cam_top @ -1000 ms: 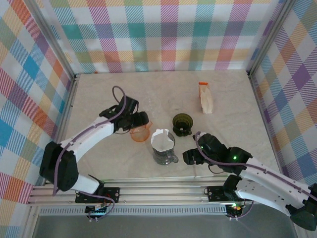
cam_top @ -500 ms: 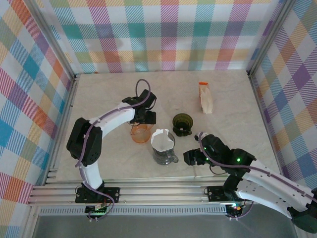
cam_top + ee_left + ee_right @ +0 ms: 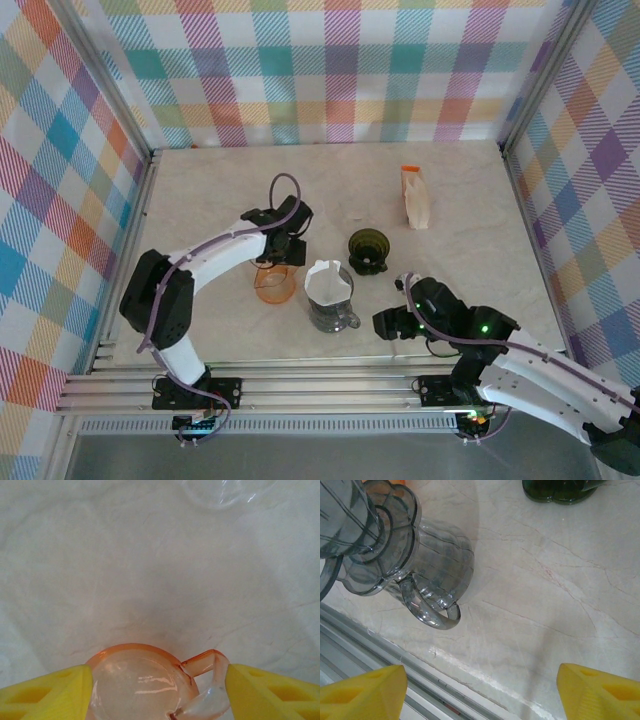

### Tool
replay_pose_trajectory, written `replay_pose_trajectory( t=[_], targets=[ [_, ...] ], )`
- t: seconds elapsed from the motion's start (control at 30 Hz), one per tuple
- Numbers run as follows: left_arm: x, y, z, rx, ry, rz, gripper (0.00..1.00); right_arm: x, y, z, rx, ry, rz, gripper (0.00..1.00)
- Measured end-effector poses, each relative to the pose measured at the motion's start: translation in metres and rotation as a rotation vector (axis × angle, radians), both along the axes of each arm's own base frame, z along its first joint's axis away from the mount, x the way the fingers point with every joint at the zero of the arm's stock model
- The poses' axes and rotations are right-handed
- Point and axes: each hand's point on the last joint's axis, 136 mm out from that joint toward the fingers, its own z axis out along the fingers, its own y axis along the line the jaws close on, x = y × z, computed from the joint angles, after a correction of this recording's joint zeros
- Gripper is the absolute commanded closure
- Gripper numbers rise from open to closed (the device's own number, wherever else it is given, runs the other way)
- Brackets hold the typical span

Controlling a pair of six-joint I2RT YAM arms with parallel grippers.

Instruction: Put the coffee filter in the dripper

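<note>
White filter in grey dripper; packet print illegible.

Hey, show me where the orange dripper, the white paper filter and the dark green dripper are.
orange dripper (image 3: pixel 137 677): left wrist view, inside of its bowl.
white paper filter (image 3: pixel 327 281): top external view, its open middle.
dark green dripper (image 3: pixel 366 245): top external view, its bowl.
</note>
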Motion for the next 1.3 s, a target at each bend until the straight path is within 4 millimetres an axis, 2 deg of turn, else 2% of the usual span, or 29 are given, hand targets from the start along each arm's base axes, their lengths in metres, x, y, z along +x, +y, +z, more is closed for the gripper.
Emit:
replay_pose_trajectory(
  t=[0.13, 0.27, 0.43, 0.53, 0.67, 0.83, 1.1, 1.2, 1.3],
  targets=[
    [-0.02, 0.014, -0.007, 0.001, 0.022, 0.03, 0.3, -0.005, 0.007, -0.006, 0.026, 0.024, 0.032, 0.25],
    [-0.04, 0.027, -0.016, 0.0, 0.05, 0.062, 0.3, -0.013, 0.02, -0.02, 0.044, 0.058, 0.09, 0.3],
    [-0.056, 0.043, -0.01, -0.057, 0.046, 0.123, 0.29, -0.018, 0.036, -0.038, 0.034, 0.084, 0.147, 0.35],
    [-0.06, 0.051, -0.001, -0.111, 0.029, 0.174, 0.21, -0.014, 0.046, -0.043, 0.042, 0.084, 0.161, 0.36],
    [-0.06, 0.05, 0.022, -0.198, -0.026, 0.208, 0.11, -0.009, 0.057, -0.048, 0.06, 0.076, 0.166, 0.36],
    [-0.064, 0.052, 0.056, -0.285, -0.109, 0.232, 0.11, -0.003, 0.065, -0.052, 0.087, 0.059, 0.161, 0.38],
    [-0.082, 0.065, 0.091, -0.376, -0.196, 0.288, 0.11, 0.008, 0.071, -0.062, 0.123, 0.039, 0.098, 0.4],
    [-0.09, 0.069, 0.095, -0.407, -0.217, 0.303, 0.11, 0.013, 0.076, -0.065, 0.129, 0.036, 0.084, 0.42],
    [-0.097, 0.073, 0.092, -0.409, -0.205, 0.318, 0.12, 0.018, 0.08, -0.072, 0.126, 0.039, 0.073, 0.43]
  ],
)
